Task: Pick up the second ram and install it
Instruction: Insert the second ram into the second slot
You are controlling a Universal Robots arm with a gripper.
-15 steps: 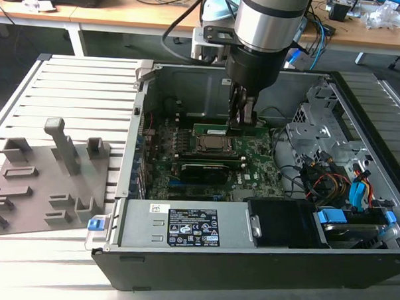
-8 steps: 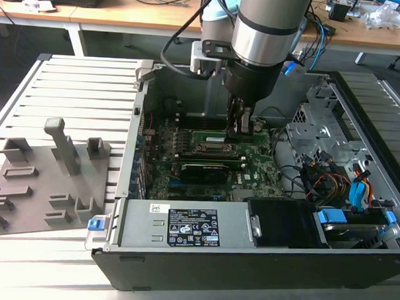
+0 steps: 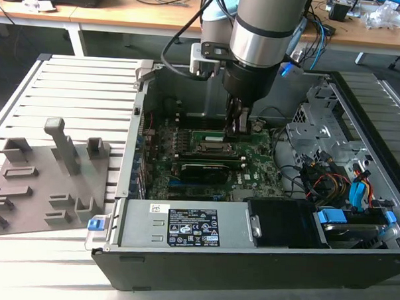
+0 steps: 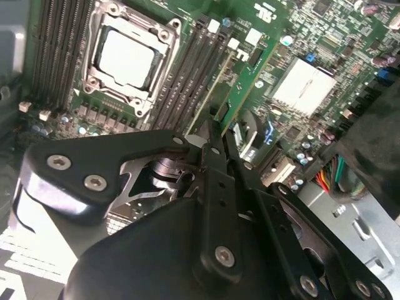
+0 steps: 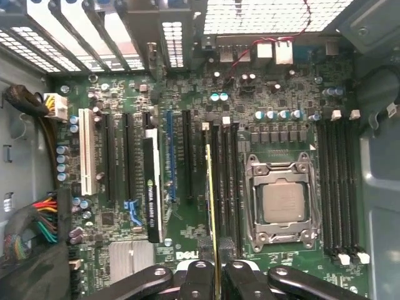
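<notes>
My gripper (image 3: 235, 128) reaches down inside the open computer case, over the motherboard (image 3: 252, 165). It is shut on the second ram (image 5: 210, 206), a thin green stick seen edge-on between the two black fingers (image 5: 199, 275). The stick lies in line with the black memory slots (image 5: 226, 181) just beside the processor socket (image 5: 282, 203). In the second wrist view the ram (image 4: 242, 84) runs out from the gripper (image 4: 217, 134) along those slots. I cannot tell whether its lower edge touches a slot.
A grey holder plate (image 3: 25, 202) with upright blocks lies on the slatted table at the exterior view's left. In the case are a black expansion card (image 5: 152, 187), the power supply (image 3: 183, 226), a drive cage (image 3: 321, 122) and cable bundles (image 3: 331, 182).
</notes>
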